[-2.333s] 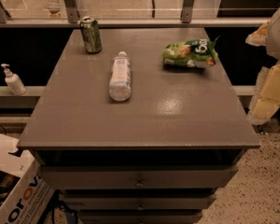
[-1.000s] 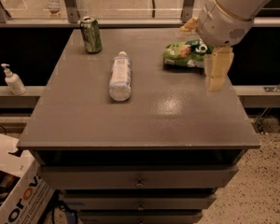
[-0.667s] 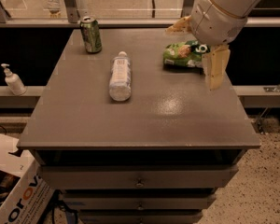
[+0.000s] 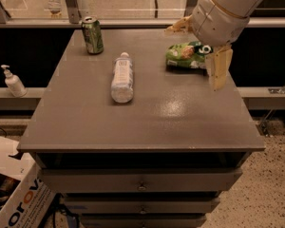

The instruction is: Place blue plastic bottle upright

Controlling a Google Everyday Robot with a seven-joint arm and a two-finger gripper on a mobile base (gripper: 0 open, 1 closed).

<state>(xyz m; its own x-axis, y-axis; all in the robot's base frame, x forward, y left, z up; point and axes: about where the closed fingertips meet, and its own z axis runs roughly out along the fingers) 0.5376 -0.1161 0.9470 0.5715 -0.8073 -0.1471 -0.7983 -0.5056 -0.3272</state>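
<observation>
The blue plastic bottle [image 4: 122,77] lies on its side near the middle of the grey table [image 4: 147,122], with its white cap pointing to the far edge. My gripper [image 4: 194,58] hangs above the table's back right, over the green snack bag [image 4: 184,55], well to the right of the bottle. Its two tan fingers [image 4: 218,70] are spread apart and hold nothing.
A green drink can [image 4: 92,35] stands at the table's back left corner. A white pump dispenser bottle [image 4: 12,81] stands on a low ledge to the left. A cardboard box [image 4: 14,198] sits on the floor at the front left. Drawers are below the tabletop.
My arm has swung in from the right edge to above the snack bag. It has barely moved over the last second. The bottle has not moved.
</observation>
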